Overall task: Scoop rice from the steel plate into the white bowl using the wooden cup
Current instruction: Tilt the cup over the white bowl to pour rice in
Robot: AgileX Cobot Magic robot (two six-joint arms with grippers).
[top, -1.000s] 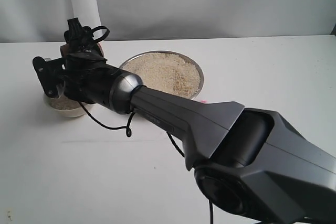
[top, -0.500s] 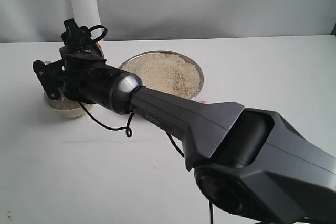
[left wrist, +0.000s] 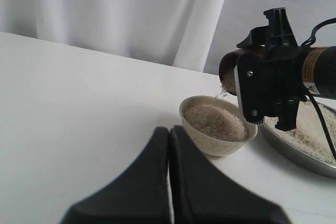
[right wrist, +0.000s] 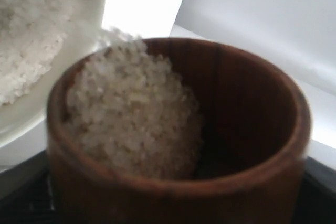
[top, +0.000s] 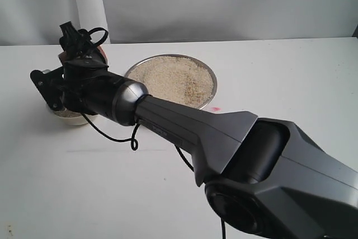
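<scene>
My right gripper [top: 78, 47] has reached across to the left and is shut on the wooden cup [top: 66, 57], which it holds tilted just above the white bowl [top: 72, 119]. In the right wrist view the wooden cup [right wrist: 252, 114] holds rice [right wrist: 131, 114] banked against its lower lip, with grains spilling toward the white bowl [right wrist: 86, 30]. The bowl [left wrist: 215, 145] is nearly full of rice [left wrist: 216, 121]. The steel plate [top: 210, 76] beside it carries a wide bed of rice [top: 170, 79]. My left gripper [left wrist: 169, 136] is shut and empty, high over the table short of the bowl.
The right arm's thick grey body [top: 251, 160] stretches from the front right to the bowl, hiding much of the table, and a black cable [top: 133, 138] hangs under it. A white curtain [top: 86, 4] stands at the back. A small pink mark [top: 216, 108] lies by the plate.
The right wrist has shifted a little to the left, carrying the cup further over the bowl. More of the bowl is now hidden behind the gripper.
</scene>
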